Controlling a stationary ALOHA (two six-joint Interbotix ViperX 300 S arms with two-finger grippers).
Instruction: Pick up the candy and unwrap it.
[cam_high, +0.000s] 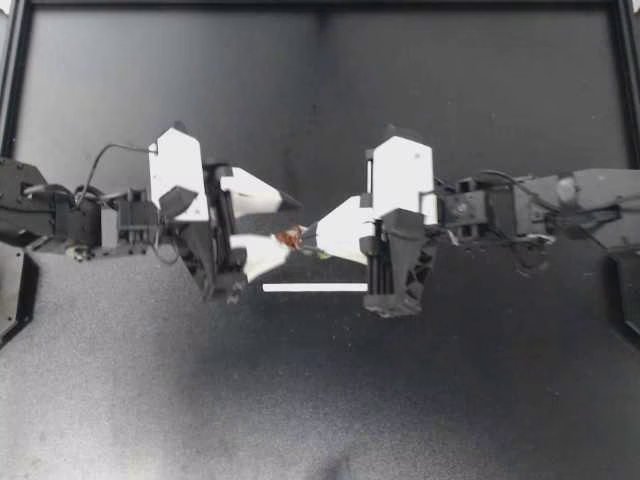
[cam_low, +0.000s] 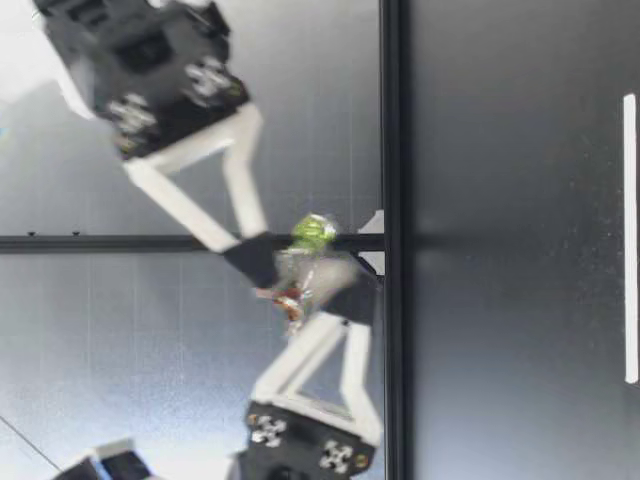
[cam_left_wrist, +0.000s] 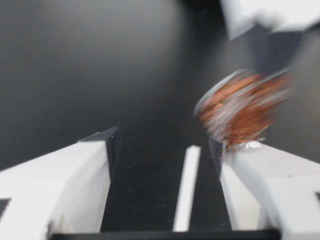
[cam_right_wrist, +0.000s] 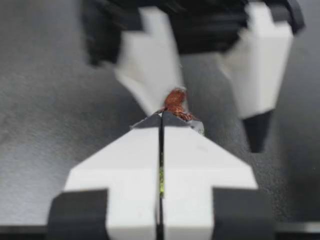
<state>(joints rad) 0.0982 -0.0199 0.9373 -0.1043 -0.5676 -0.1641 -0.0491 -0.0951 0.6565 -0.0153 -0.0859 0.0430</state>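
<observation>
The candy, reddish-brown in a crinkled clear and green wrapper, hangs above the table between the two arms. My right gripper is shut on the wrapper's end; in the right wrist view its tips pinch the wrapper, with the candy sticking out ahead. My left gripper is open, and the candy lies against the tip of its nearer finger. In the left wrist view the blurred candy sits just over one fingertip. The low view shows the wrapper between both grippers, well above the table.
A thin white strip lies flat on the dark table just in front of the grippers. A black frame borders the table at the back and sides. Both arms meet near the table's middle.
</observation>
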